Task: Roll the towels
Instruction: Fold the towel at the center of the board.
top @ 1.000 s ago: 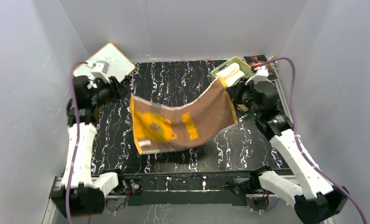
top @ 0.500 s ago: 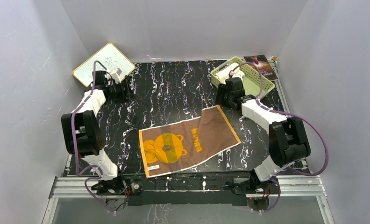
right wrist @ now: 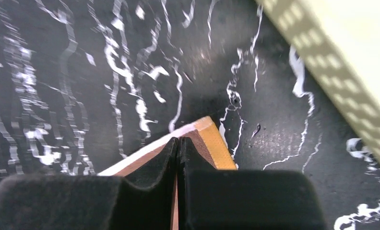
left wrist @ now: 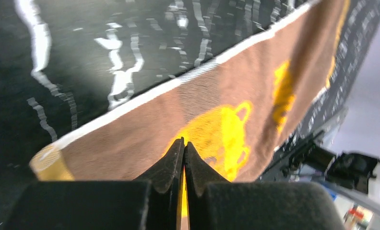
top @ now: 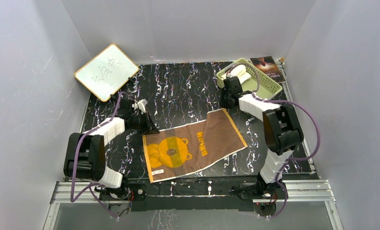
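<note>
Pale green basket (top: 267, 86) — one cream towel (top: 241, 74) inside (far right corner)

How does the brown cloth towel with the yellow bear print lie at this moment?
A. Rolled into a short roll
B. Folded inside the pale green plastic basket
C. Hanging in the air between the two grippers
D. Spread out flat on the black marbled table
D: the brown cloth towel with the yellow bear print lies open and flat on the black marbled table, with no part of it rolled or lifted.
</note>
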Tool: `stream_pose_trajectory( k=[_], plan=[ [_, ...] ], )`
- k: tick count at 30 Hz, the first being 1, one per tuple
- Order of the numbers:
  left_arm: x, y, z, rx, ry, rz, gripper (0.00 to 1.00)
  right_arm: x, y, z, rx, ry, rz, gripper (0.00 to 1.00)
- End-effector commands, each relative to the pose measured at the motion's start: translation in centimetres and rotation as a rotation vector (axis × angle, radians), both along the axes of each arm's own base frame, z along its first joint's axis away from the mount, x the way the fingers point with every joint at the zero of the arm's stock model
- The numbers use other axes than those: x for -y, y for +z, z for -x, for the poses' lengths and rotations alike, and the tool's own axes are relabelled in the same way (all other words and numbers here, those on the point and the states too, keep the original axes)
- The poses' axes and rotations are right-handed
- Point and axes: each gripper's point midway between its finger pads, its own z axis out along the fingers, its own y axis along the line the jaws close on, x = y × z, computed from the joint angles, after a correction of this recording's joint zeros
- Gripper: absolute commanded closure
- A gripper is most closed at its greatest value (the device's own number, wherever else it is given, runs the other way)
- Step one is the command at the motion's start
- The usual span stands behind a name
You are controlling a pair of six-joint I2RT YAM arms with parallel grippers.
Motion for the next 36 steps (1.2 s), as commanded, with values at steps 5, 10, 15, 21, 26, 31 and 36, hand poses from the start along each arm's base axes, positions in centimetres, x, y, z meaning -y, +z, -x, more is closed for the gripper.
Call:
stream_pose_trajectory(
  k=[5,10,15,21,26,31,36],
  plan=[
    [-3.4,-1.7,-1.9,-0.02,0.263,-0.136,1.0,-1.9,-2.4,-0.3,-0.07,0.066,-0.04,1.0],
    [-4.9,-4.3,-0.5,-0.078,0.321,-0.219,1.0,-1.9,-4.3,0.4,-0.107,0.073,-0.043,1.0],
    [-6.5,-6.4,0.9,-0.15,0.366,-0.314,1.0,-1.7,-5.9,1.3,-0.144,0.073,-0.033,1.0],
    [-9.7,-8.0,1.8,-0.222,0.464,-0.497,1.0,-1.3,-6.1,1.3,-0.145,0.064,-0.016,1.0],
    [-13.4,-7.5,-1.3,-0.186,0.495,-0.694,1.0,-0.9,-6.5,1.1,-0.156,0.055,0.011,1.0],
    [-15.2,-7.5,-6.6,-0.139,0.455,-0.667,1.0,-0.9,-6.9,0.4,-0.173,0.045,0.025,1.0],
    [-14.4,-6.2,-12.0,-0.029,0.35,-0.597,1.0,-1.9,-5.6,-1.7,-0.134,0.068,0.008,1.0]
  ],
)
